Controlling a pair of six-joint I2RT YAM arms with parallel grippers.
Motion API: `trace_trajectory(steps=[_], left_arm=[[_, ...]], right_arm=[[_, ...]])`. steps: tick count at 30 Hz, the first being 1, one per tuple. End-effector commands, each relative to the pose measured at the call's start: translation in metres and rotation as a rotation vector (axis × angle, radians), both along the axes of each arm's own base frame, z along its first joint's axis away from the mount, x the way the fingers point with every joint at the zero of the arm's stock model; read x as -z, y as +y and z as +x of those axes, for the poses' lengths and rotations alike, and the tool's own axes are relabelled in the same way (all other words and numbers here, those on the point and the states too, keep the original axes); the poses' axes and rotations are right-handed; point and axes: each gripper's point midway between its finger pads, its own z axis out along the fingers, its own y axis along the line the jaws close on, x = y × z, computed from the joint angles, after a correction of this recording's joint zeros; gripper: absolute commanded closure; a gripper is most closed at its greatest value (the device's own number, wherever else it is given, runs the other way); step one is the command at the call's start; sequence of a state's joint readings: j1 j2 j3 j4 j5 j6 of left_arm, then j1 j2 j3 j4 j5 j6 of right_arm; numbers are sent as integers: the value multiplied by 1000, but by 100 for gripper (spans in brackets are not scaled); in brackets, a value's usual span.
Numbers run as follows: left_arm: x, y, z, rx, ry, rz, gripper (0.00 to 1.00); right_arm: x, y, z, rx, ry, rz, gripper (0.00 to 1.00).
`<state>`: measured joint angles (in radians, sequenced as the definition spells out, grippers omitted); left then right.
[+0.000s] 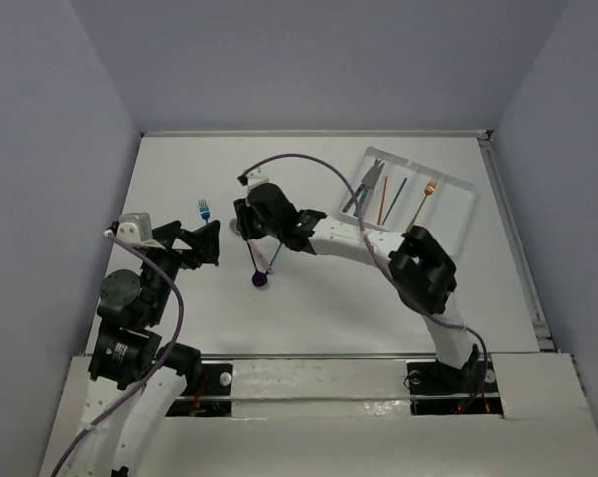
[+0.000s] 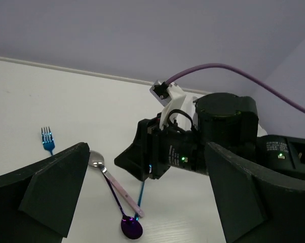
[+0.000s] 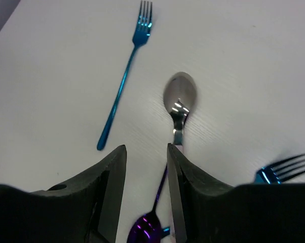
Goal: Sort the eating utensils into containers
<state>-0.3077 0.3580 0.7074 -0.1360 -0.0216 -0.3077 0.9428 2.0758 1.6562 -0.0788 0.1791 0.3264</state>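
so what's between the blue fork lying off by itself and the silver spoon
Nothing. The strip of table between the blue fork and the silver spoon is bare, which shows best in the right wrist view.

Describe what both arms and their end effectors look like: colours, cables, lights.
Both arms have white-wrapped links between bulky black joint housings. The left arm and right arm each carry a purple cable; the right's arches loose over its wrist. The left end effector and right end effector each have two matte black wedge-shaped fingers. Small green lights glow on the right arm's housings.
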Motion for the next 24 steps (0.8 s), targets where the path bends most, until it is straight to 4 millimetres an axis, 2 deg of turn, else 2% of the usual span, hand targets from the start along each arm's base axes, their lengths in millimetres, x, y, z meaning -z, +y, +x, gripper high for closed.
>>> trace_trajectory(steps=[1,4,5,8,11,15,21,22,24], left_arm=[[-30,31,-8,-154,-65,-81,1],[-30,34,-9,-169,-72,-89,1],[-31,34,-9,-169,-75,-88,1],[-31,31,-8,-152,-78,-79,1],[-31,28,-8,-137,-78,-75,1],[-30,23,-6,-113,-75,-69,1],[-30,22,-8,-102,-82,-65,1],[-31,21,-9,-99,-83,-65,1],[-31,21,-9,-96,-86,-68,1]], right_arm=[[-5,51,3,-59,-72,-18,56],[8,71,9,-80,-82,-48,55],[16,84,10,-90,-83,-61,55],[38,101,13,-108,-81,-83,55],[59,111,19,-113,-76,-98,54],[74,124,21,-146,-74,-92,51],[94,128,22,-161,-73,-108,49],[103,129,16,-170,-66,-123,50],[111,123,20,-144,-77,-152,57]])
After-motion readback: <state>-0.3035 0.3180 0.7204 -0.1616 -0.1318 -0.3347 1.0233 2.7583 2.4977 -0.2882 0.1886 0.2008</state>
